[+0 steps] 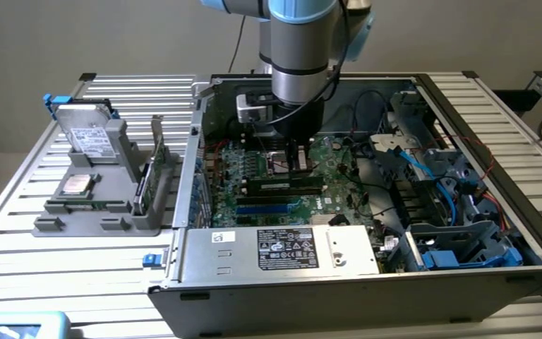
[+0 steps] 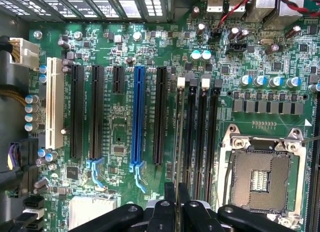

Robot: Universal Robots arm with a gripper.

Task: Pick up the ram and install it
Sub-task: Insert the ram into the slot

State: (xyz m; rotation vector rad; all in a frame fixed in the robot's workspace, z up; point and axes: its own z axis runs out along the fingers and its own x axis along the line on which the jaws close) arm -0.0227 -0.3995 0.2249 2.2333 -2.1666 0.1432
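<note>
Inside the PC case [image 1: 346, 304], over the motherboard [image 1: 252, 166], you've got the gripper [image 1: 296, 166] pointing straight down, fingers pinched narrow on the ram [image 1: 285, 186]. Ram stands on edge, lined up along the memory slot closest to the black expansion slots, between those and the CPU socket [image 2: 257, 179]. You can't tell from either view whether it's seated. Grey parts fixture [image 1: 101, 219] sits outside the case, on the exterior view's left.

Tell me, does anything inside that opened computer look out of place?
Nothing looks broken or spilled. The gripper pinches the ram upright in its slot. Only oddity: the processor socket sits empty, while a silvery chip lies outside on the grey holder.
</note>
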